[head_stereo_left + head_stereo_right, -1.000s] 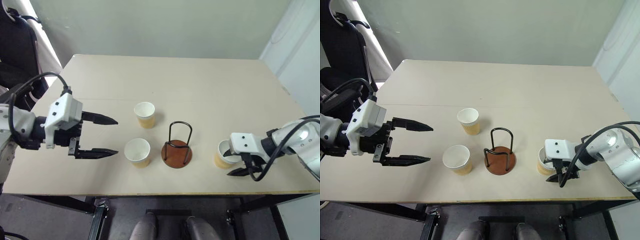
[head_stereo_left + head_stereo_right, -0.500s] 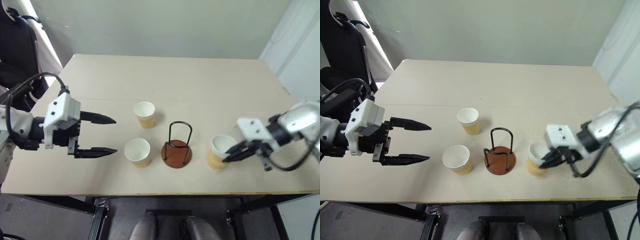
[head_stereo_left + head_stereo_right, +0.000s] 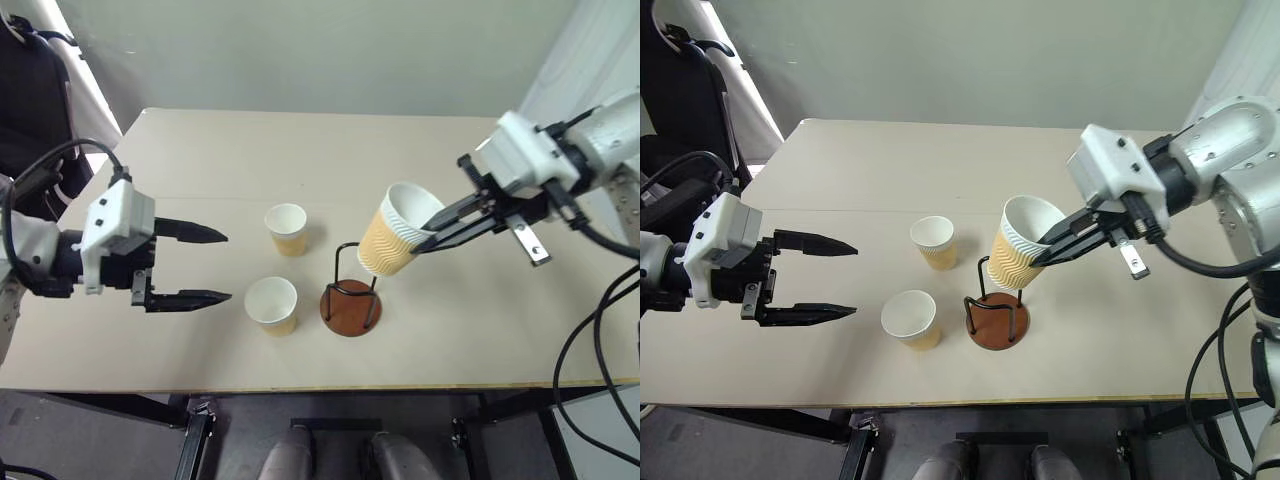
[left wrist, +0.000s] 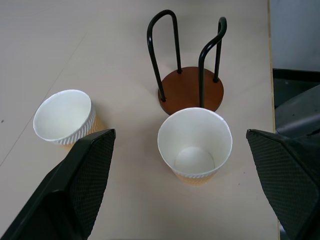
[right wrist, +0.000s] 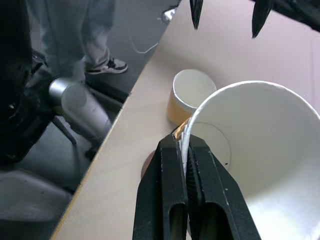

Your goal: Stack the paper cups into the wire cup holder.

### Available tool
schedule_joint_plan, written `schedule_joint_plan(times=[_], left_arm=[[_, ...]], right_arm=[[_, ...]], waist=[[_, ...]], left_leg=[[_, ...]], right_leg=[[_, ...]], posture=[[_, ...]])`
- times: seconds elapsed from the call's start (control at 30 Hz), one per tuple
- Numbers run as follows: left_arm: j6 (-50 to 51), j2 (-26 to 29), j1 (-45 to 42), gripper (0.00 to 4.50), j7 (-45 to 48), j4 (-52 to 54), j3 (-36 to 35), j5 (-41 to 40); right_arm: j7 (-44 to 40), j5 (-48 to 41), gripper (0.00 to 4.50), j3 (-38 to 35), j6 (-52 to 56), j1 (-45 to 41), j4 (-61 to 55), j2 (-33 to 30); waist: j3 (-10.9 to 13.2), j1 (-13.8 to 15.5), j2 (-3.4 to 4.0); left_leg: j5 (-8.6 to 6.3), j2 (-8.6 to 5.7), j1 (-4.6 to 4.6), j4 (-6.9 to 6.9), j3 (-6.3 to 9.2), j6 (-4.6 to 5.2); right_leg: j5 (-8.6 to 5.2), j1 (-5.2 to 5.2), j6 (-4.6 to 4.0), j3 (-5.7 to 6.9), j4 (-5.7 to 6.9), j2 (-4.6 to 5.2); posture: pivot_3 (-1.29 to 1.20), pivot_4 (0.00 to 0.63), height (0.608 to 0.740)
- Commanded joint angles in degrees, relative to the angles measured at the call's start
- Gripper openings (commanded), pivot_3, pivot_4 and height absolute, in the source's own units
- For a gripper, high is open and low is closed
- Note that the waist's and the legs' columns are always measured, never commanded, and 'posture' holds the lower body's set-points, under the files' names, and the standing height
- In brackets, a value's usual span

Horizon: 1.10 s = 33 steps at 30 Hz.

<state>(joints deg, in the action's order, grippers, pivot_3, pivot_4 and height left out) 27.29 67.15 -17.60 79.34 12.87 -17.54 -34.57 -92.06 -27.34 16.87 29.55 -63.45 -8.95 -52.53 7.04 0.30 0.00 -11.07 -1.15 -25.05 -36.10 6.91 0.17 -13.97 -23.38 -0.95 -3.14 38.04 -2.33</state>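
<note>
Right gripper (image 3: 432,222) pinches the rim of one paper cup (image 3: 393,232), one finger inside the wall and one outside; the cup hangs tilted in the air above the wire cup holder (image 3: 352,294), clear of the table (image 3: 480,310). The holder stands upright near the front edge with nothing in its loops. Two more cups sit upright on the table to the holder's left: a near cup (image 3: 272,303) and a far cup (image 3: 287,228). Left gripper (image 3: 218,266) hovers beside them, fingers spread wide, holding nothing.
</note>
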Motion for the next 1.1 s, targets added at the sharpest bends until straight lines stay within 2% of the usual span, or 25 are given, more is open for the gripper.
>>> schedule_joint_plan(times=[0.03, 0.37, 0.5, 0.7, 0.8, 0.83, 0.93, 1.03, 1.1], left_arm=[[-0.15, 0.67, 1.03, 4.5, -0.49, 1.65, -3.45, -0.7], [1.75, 0.94, 5.61, 4.5, -1.75, 5.09, -7.55, -1.26], [2.09, 0.95, 6.17, 4.5, -1.92, 5.58, -8.02, -1.23], [1.89, 0.83, 5.14, 4.5, -2.09, 5.33, -6.83, -1.57], [1.39, 0.93, 4.28, 4.5, -1.43, 4.99, -5.78, -1.57], [1.13, 1.03, 3.47, 4.5, -1.03, 4.95, -4.78, -1.53], [0.29, 1.26, 0.77, 4.5, 0.55, 4.77, -1.71, -1.36], [0.49, 1.77, -1.51, 4.5, 4.06, 5.82, 1.75, -2.55], [0.31, 2.11, -1.6, 4.5, 5.92, 6.16, 2.91, -2.78]], right_arm=[[0.52, 4.08, 0.03, 1.28, -2.83, -0.15, 1.08, 1.83], [0.3, 7.74, 0.03, 2.61, -3.2, -0.58, 1.85, 5.82], [0.42, 8.9, 0.88, 2.79, -3.55, -1.03, 2.62, 6.77], [0.81, 10.49, 3.09, 2.31, -4.19, -1.48, 4.08, 7.9], [0.35, 10.03, 4.19, 0.7, -3.23, -1.55, 5.11, 6.73], [0.01, 8.89, 4.42, -0.79, -1.8, -1.14, 5.51, 5.57], [-0.44, 2.38, 4.47, -4.49, 2.3, 2.09, 5.63, -0.49], [-0.44, -7.82, 4.47, -13.97, 6.35, 8.15, 10.53, -8.47], [-0.42, -9.47, 4.47, -18.29, 6.89, 10.58, 13.51, -10.48]], waist=[[0.0, -0.08, 0.0], [0.0, -0.08, 0.0], [0.0, -0.08, 0.0], [0.0, -0.09, 0.0], [0.0, -0.08, 0.0], [0.0, -0.04, 0.0], [0.0, 0.59, -0.01], [0.0, 1.35, -0.11], [0.0, 1.31, -0.11]], left_leg=[[0.0, 0.0, 0.0, 0.0, 0.0, 0.0], [-0.02, 0.24, 0.0, -0.01, -0.04, -0.12], [-0.03, 0.41, 0.01, -0.02, -0.05, -0.21], [-0.09, 0.57, 0.04, -0.01, -0.09, -0.34], [-0.11, 0.61, 0.04, -0.01, -0.11, -0.37], [-0.11, 0.61, 0.04, -0.01, -0.11, -0.37], [-0.1, 0.61, -0.01, -0.02, -0.11, -0.39], [-0.14, 0.61, -0.06, -0.04, -0.1, -0.46], [-0.19, 0.61, -0.08, -0.05, -0.2, -0.54]], right_leg=[[0.01, -0.02, -0.02, 0.0, -0.01, 0.0], [0.12, -0.05, -0.25, 0.01, -0.02, -0.19], [0.18, -0.06, -0.39, 0.01, -0.02, -0.35], [0.19, -0.09, -0.54, 0.02, -0.01, -0.45], [0.19, -0.1, -0.55, 0.04, -0.01, -0.46], [0.19, -0.1, -0.56, 0.04, -0.02, -0.46], [0.19, -0.09, -0.57, 0.04, -0.04, -0.46], [0.18, -0.04, -0.57, 0.04, -0.13, -0.46], [0.18, -0.07, -0.56, -0.07, -0.13, -0.46]], posture=[[0.0, 0.15, 0.74], [0.0, 0.15, 0.74], [0.0, 0.15, 0.74], [0.0, 0.15, 0.74], [0.0, 0.15, 0.74], [0.0, 0.15, 0.74], [0.0, 0.15, 0.74], [0.0, 0.15, 0.74], [0.0, 0.15, 0.74]])
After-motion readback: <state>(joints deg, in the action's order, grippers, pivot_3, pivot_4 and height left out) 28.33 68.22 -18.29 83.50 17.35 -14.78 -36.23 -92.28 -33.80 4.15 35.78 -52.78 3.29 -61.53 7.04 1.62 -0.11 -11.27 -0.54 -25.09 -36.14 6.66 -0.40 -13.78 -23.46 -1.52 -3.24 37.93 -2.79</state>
